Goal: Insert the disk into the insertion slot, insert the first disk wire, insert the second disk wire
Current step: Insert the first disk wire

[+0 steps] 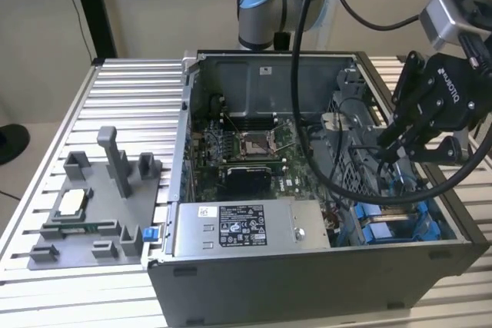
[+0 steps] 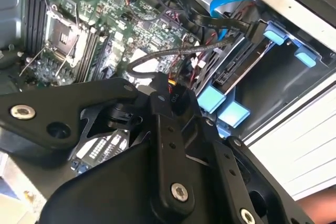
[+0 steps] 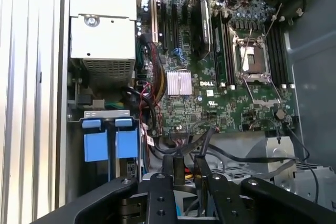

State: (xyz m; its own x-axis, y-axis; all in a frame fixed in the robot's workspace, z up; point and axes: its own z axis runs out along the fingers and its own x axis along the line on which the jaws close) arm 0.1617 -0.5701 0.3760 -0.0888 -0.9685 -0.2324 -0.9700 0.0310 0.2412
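— Where is the gripper (image 1: 409,151)?
— At the exterior view's right, hanging over the right half of the open computer case (image 1: 307,289), pointed down toward the perforated cage; the motherboard (image 1: 246,151) lies to the exterior view's left of it; the grey fixture tray (image 1: 77,250) sits well apart, outside the case at the frame's left.
— Fingers spread?
— Pressed together, as far as both wrist views show; between them sits a small black plug (image 2: 176,97) with red and yellow leads, so I judge it pinched rather than merely touched.
— And the disk?
— The disk (image 2: 239,69) is a dark slab lying inside the insertion slot (image 1: 355,168), flanked by blue carrier tabs (image 2: 212,98); it looks seated in the bay, not in the fingers.
— Which way does it lie from the plug?
— In the second wrist view it lies just beyond the fingertips, near the plug but apart from it; its long axis runs into the bay, away from the motherboard; the end facing the gripper is, by my reading, the one with the sockets.
— Anything already on that end?
— A flat black cable (image 2: 226,23) reaches the disk's near edge and seems to end there; whether it is fully home I cannot tell.
— So how does the work stand?
— Disk in; one wire apparently at the disk; the other plug in the grip, short of the disk's edge.
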